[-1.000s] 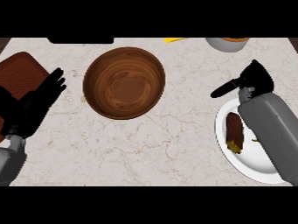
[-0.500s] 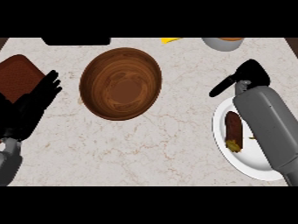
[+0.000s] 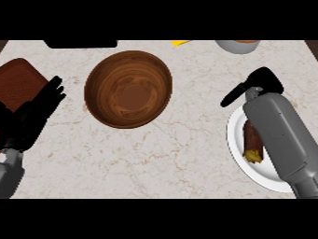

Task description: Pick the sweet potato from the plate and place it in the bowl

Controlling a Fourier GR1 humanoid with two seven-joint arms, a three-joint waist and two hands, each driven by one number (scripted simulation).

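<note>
A brown sweet potato (image 3: 252,144) lies on the white plate (image 3: 238,145) at the right, half hidden under my right forearm. My right hand (image 3: 259,83) hovers just beyond the plate's far rim, fingers curled and thumb out to the left, holding nothing. The empty wooden bowl (image 3: 128,88) stands at the upper middle of the counter, well left of that hand. My left hand (image 3: 29,114) rests open at the left edge, fingers up.
A dark red-brown cutting board (image 3: 3,88) lies at the left under my left hand. A grey cup (image 3: 238,45) and a yellow object (image 3: 181,43) sit at the far edge, beside a black item (image 3: 80,44).
My right hand has drawn back toward the plate and a little left. The left hand has shifted slightly down and left.
</note>
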